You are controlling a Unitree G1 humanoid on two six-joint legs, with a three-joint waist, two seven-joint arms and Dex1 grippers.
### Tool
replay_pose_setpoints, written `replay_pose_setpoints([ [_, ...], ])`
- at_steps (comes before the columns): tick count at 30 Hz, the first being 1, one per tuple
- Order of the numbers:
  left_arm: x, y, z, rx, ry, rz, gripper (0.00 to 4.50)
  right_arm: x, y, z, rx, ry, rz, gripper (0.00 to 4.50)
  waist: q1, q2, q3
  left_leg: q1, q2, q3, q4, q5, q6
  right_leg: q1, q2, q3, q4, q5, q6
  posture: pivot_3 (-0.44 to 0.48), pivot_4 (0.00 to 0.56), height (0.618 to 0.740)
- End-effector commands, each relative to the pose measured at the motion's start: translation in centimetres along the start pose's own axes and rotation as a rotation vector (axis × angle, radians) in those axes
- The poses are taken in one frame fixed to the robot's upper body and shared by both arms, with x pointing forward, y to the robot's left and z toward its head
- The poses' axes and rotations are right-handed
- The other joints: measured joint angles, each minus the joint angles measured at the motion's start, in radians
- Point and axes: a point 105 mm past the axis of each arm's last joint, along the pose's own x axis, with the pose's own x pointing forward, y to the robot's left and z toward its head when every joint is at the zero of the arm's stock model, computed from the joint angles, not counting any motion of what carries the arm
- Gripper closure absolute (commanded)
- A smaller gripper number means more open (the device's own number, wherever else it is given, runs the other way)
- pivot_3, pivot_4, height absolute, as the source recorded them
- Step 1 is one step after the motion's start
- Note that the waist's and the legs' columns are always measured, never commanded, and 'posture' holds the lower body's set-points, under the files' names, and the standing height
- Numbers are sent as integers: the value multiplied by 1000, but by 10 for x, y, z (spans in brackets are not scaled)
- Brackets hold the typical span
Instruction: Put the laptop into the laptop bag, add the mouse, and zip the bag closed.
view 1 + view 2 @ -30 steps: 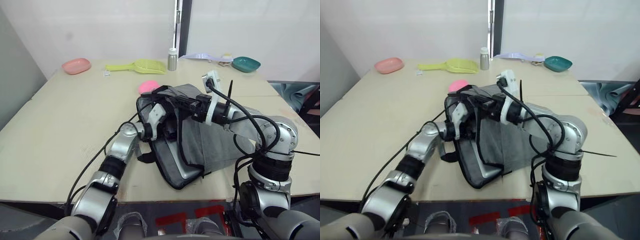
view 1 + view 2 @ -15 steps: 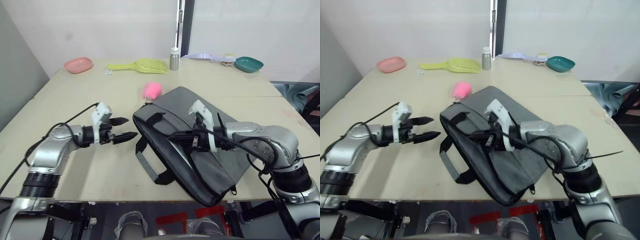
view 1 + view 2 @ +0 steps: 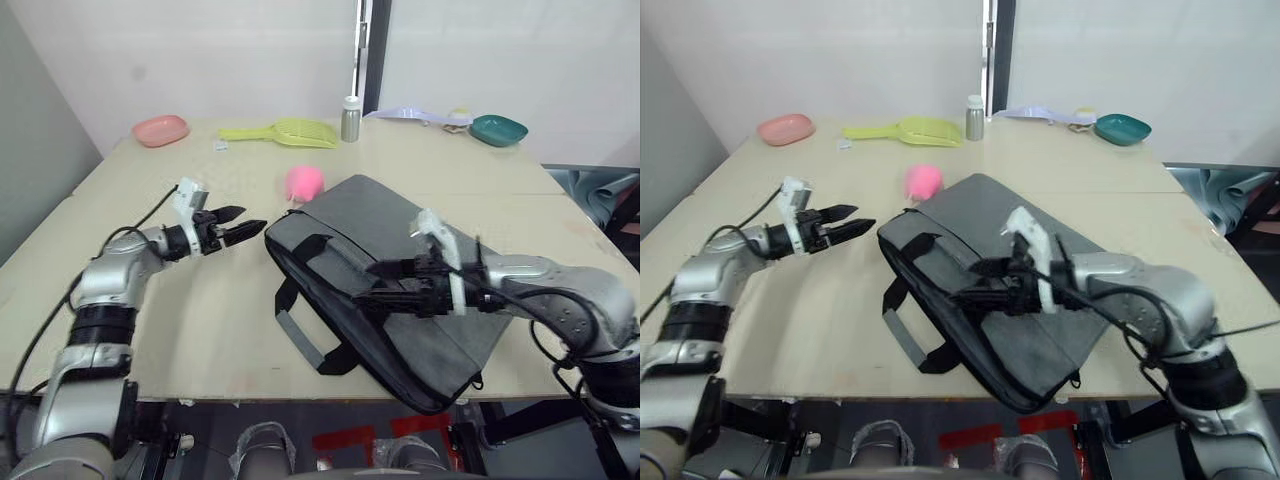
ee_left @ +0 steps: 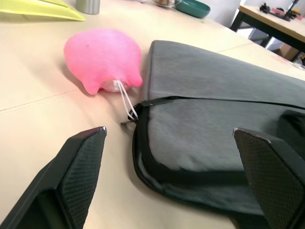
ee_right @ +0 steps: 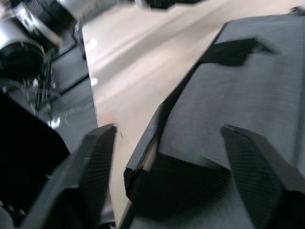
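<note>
The grey laptop bag lies flat and slantwise on the table, with its black strap handles spread toward the front edge. My right gripper hovers low over the bag's middle, open with nothing between its fingers. My left gripper is open too and points at the bag's far left corner from a short way off; in the left wrist view that corner and its black zipper trim lie between the fingers. The laptop and the mouse are hidden or out of view.
A pink rounded lump sits against the bag's far corner. Along the back of the table stand a pink bowl, a yellow scoop, a silver bottle, a lilac scoop and a teal bowl.
A second ago both grippers held the bag raised and open at its mouth; it now lies flat. The right gripper has opened. The left arm has drawn off to the left.
</note>
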Motion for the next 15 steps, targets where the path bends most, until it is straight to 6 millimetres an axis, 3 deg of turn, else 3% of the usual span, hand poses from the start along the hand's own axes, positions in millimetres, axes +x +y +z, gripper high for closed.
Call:
replay_pose_setpoints([
  [1, 12, 5, -3, 19, 7, 2, 0, -32, -8, 5, 14, -42, -124, 12, 3, 0, 0, 0, 0, 0, 0, 0, 0, 0, 0, 0, 0, 0, 0, 0, 150, 740],
  [6, 34, 4, -25, -19, 79, -34, 0, -88, -19, -28, 193, 21, -300, 12, 19, -1, 0, -1, 0, 0, 0, 0, 1, 0, 0, 0, -1, 0, 0, 0, 150, 740],
  [11, 42, 0, -31, -32, 92, -73, 1553, -123, -13, -63, 365, 34, -388, 0, 28, -1, 0, -1, 0, 0, 0, -2, 4, 0, -1, 0, -2, 0, 0, 0, 150, 740],
  [15, 46, 1, -31, -25, 87, -71, 2993, -134, -7, -94, 511, 10, -437, 0, 29, -1, 0, 0, -1, 0, 1, -4, 7, 1, -2, 0, -2, 0, 1, 0, 150, 740],
])
